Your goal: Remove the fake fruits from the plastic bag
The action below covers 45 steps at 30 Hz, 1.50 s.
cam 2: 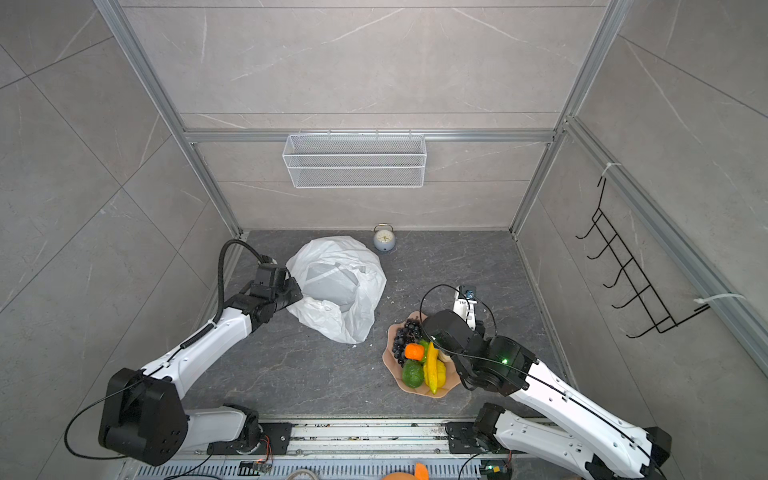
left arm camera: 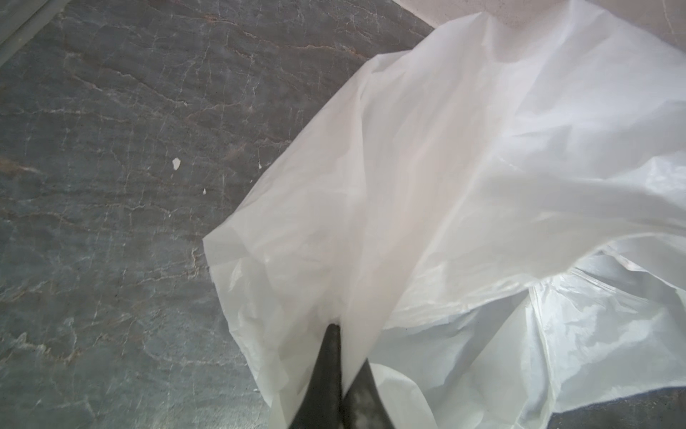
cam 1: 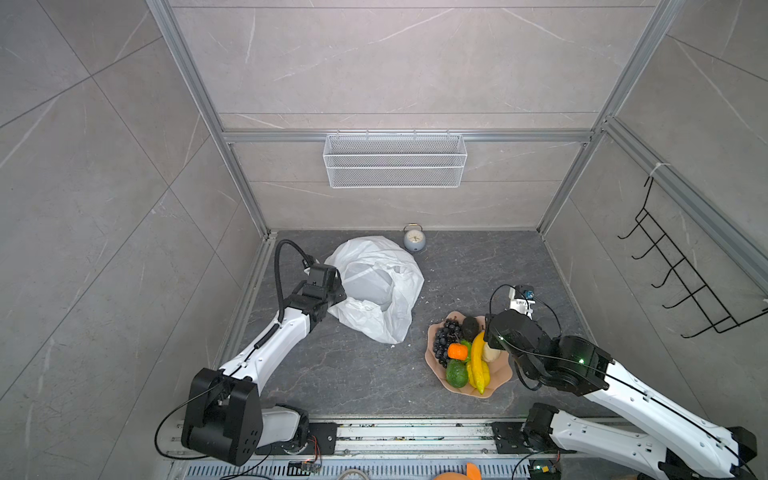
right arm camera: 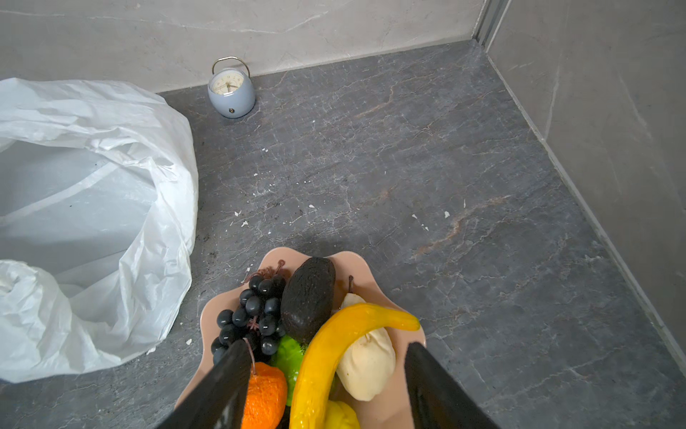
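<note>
Left claw (left arm camera: 339, 371) is clamped shut on the rim of the plastic bag (cam 1: 374, 282), pinching a fold of film. My read: it's there to hold the mouth up and open so the other arm gets a clear reach in. The bag sits toward the back-left of the desk (cam 1: 478, 266), close to the back edge and just beside the alarm clock (cam 1: 414, 240). Its mouth faces up and toward the bowl. The inside looks empty in both top views and from the right wrist, only pale film showing. The fake fruits are all piled in the pink bowl (right arm camera: 356, 260), right of centre toward the front edge: grape bunch (right arm camera: 252, 312), banana (right arm camera: 334, 341), orange one (right arm camera: 265, 393), beige pear-like one (right arm camera: 367, 364), a dark lumpy one (right arm camera: 308, 297) and a green one (cam 1: 456, 373). Right claw (right arm camera: 326, 345) hovers directly over the pile with its jaws well apart, gripping nothing that I can see, which looks like a drop-off pose. Judging by the layout, the unloading is essentially done. Folds near the left claw hide part of the bag floor, so I can't fully rule out a leftover.
</note>
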Each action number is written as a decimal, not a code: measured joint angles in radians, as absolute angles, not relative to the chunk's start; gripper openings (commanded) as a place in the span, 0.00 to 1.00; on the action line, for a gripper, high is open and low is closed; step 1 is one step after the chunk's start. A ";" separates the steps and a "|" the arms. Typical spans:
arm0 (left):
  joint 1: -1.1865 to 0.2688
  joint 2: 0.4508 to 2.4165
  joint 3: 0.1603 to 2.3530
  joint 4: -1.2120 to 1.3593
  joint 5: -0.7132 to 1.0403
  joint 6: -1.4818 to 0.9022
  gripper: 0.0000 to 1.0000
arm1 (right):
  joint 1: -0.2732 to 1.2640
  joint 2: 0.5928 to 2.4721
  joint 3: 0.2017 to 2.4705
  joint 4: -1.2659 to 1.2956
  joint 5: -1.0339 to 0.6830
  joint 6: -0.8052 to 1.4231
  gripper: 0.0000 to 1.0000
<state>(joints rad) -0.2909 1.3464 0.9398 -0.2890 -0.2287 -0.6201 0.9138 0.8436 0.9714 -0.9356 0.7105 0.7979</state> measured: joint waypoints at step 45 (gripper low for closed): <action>-0.229 0.891 0.868 -0.268 -0.319 -0.489 1.00 | 0.914 0.963 1.040 -0.831 0.744 0.702 0.77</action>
<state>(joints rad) -0.2295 0.8909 0.8677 -0.2676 -0.3195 -0.4892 0.9138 0.9630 1.0397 -0.8314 0.7444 0.7017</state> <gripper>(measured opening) 0.998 0.746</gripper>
